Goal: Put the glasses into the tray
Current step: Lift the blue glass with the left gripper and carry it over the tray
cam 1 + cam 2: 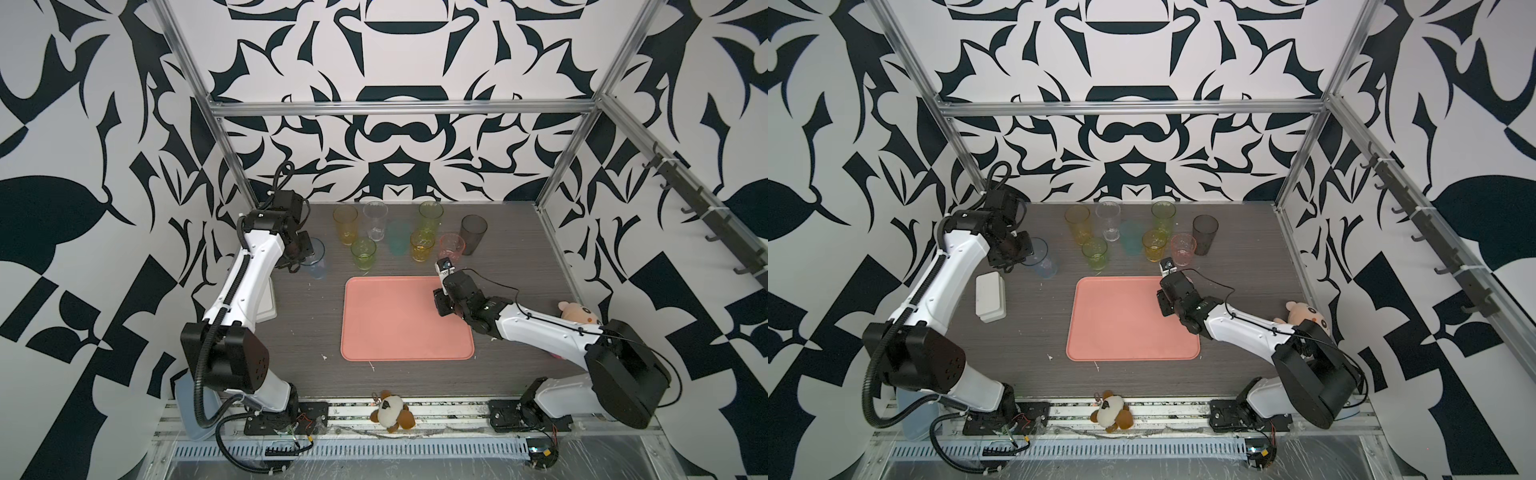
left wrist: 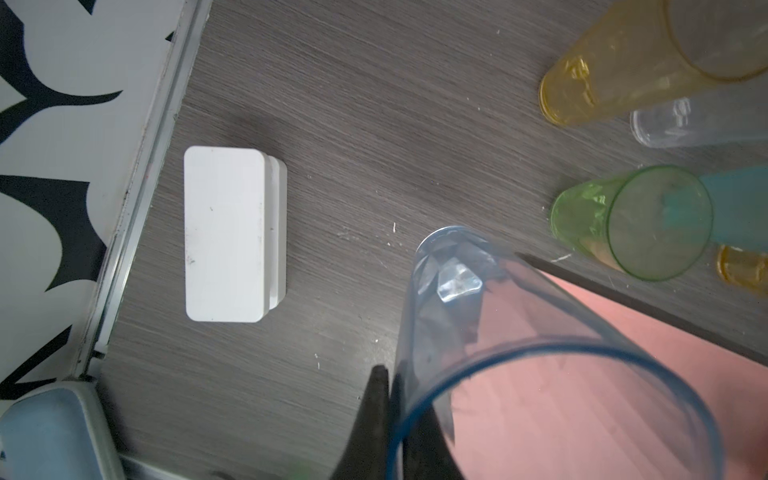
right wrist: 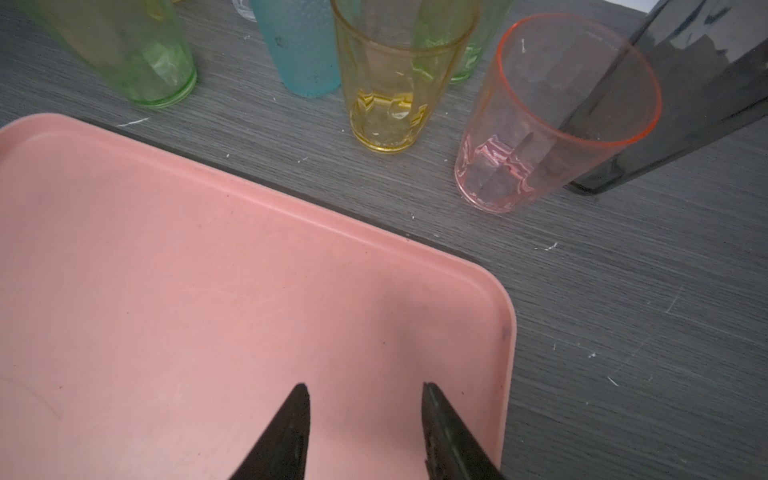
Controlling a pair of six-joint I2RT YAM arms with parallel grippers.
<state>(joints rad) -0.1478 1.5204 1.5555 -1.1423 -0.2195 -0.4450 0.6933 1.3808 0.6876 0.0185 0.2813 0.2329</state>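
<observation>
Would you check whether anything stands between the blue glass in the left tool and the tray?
Nothing visible does: only bare table lies between the blue glass and the tray. The short green glass stands to the side. The right tool hovers over the tray's far corner.

black-and-white patterned walls (image 1: 83,124), grey woodgrain table (image 1: 307,316)

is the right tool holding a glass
No, the right tool stands open above the bare pink tray with nothing between its jaws.
</observation>
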